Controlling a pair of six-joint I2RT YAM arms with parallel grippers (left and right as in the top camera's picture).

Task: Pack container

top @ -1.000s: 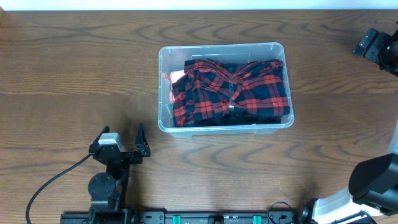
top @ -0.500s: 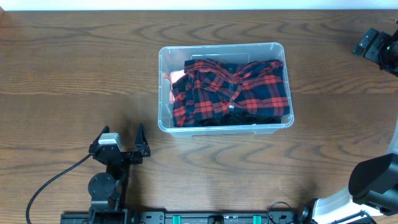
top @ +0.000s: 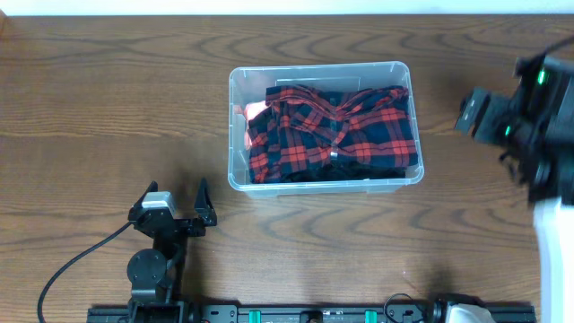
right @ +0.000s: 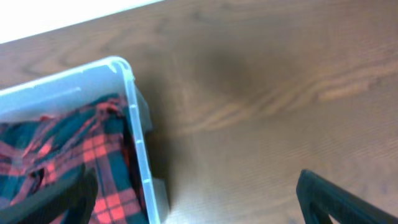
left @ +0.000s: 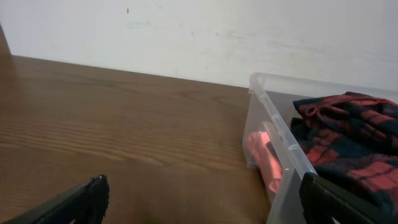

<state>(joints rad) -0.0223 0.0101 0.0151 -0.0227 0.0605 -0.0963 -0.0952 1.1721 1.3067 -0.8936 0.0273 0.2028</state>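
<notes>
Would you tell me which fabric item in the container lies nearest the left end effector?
The pink item, tucked against the container's left wall on the left end effector's side; the red-and-navy plaid shirt fills the rest, farther right.

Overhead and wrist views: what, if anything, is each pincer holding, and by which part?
Nothing is held. The left pincer and right pincer are both open and empty; the plaid garment lies inside the container.

Left hand (top: 174, 201) sits low, fingers spread; right hand (right: 194, 183) hovers, fingers spread wide.
</notes>
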